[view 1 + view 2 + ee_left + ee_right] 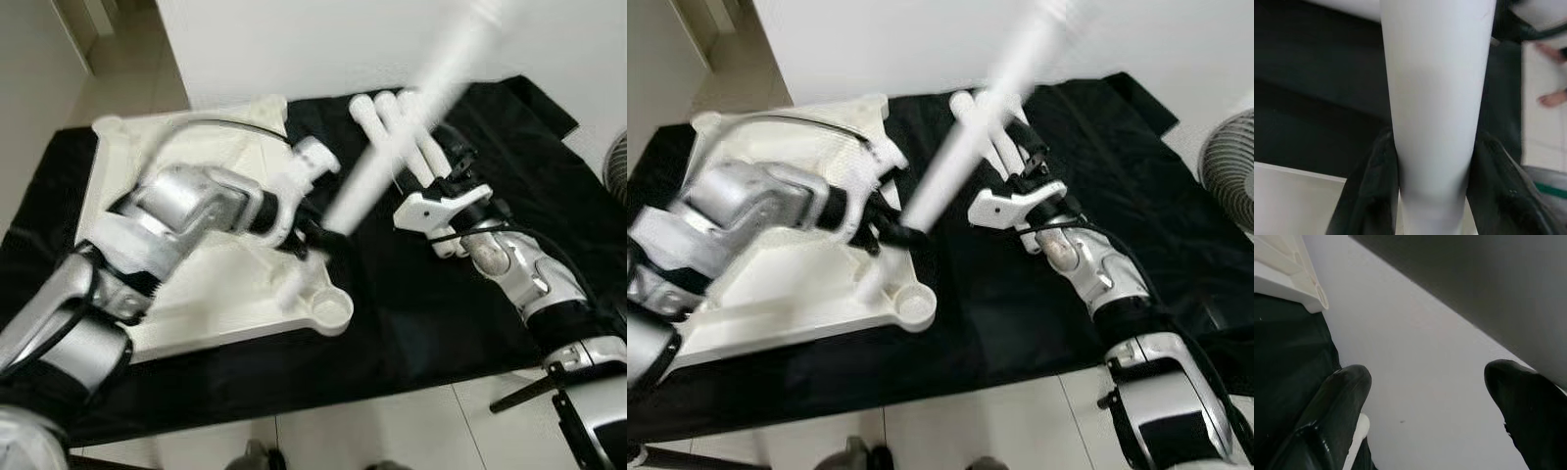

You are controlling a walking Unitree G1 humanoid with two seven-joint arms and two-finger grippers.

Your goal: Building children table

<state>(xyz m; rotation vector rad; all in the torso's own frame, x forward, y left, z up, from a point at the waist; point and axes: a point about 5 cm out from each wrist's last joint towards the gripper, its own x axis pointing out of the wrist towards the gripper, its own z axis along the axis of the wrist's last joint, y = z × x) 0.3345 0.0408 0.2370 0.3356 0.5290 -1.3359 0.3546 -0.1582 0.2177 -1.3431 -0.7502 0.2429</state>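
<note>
Above the white tabletop (pixel 196 294) on black cloth (pixel 411 313), the left gripper (pixel 318 233) is clamped on a blurred leg (pixel 392 147); it should enter the corner socket (pixel 331 311) upright. The right gripper (pixel 460 176), fingers apart, probably hovers over the spare legs (pixel 387 113).

text: none legible | labels: none | brands: none | numbers: none | signs: none

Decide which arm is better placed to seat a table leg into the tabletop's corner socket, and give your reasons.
Left, probably. The left gripper is shut on a white leg, just above the tabletop near its corner socket. The right gripper is open by the spare legs.
</note>
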